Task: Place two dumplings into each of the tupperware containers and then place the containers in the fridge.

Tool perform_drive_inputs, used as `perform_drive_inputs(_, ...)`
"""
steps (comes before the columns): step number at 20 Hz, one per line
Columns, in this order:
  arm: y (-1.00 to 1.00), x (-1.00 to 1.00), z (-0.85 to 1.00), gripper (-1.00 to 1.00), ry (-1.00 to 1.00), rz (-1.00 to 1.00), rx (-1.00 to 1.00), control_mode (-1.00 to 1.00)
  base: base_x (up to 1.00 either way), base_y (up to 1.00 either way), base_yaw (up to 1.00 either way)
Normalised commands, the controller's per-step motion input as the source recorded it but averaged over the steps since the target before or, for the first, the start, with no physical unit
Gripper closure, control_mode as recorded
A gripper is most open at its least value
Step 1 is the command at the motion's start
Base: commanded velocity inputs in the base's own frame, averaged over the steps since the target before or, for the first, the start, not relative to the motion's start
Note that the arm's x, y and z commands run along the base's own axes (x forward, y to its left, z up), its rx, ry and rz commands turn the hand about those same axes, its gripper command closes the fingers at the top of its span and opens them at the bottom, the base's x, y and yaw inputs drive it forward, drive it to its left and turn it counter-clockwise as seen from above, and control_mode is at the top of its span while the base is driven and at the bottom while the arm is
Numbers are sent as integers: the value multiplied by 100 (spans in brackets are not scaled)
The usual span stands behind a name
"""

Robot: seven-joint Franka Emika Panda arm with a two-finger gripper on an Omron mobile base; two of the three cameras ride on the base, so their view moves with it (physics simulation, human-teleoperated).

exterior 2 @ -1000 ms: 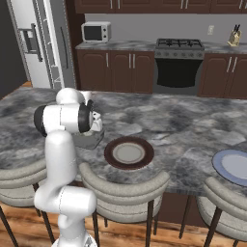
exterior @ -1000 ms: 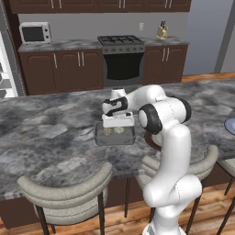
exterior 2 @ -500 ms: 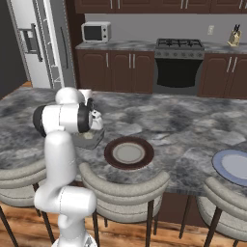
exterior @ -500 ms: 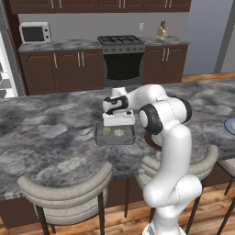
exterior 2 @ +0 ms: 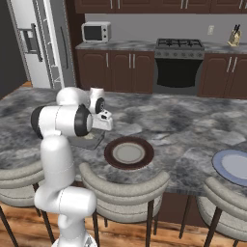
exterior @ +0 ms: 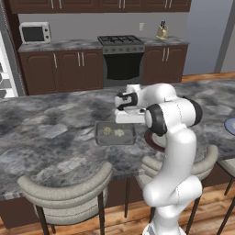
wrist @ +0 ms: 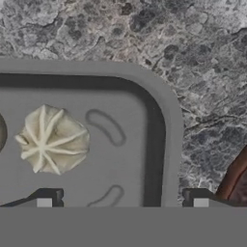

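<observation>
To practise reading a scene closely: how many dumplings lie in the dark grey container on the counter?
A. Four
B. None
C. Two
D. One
C: the left base view shows two dumplings side by side inside the dark grey container, under the open hand.

Two dumplings [exterior: 113,132] lie side by side in the tupperware container [exterior: 98,138] near the counter's [exterior: 46,137] front edge, with the brown-rimmed plate [exterior 2: 129,153] just to its right.
</observation>
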Motion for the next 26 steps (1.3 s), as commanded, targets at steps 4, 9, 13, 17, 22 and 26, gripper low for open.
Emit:
perform_drive_inputs(4,-11,-1,-7,-100,0,0,3,-100,0,0,0)
perform_drive_inputs(9,-11,0,-27,-100,-8,0,2,-100,0,0,0)
perform_drive_inputs(13,-2,0,-35,-100,-6,0,0,-100,0,0,0)
perform_drive_inputs(17,0,0,-24,-100,-3,0,0,-100,0,0,0)
perform_drive_inputs(22,0,0,-3,100,0,0,0,-100,0,0,0)
perform_drive_inputs(26,0,0,0,100,0,0,0,-100,0,0,0)
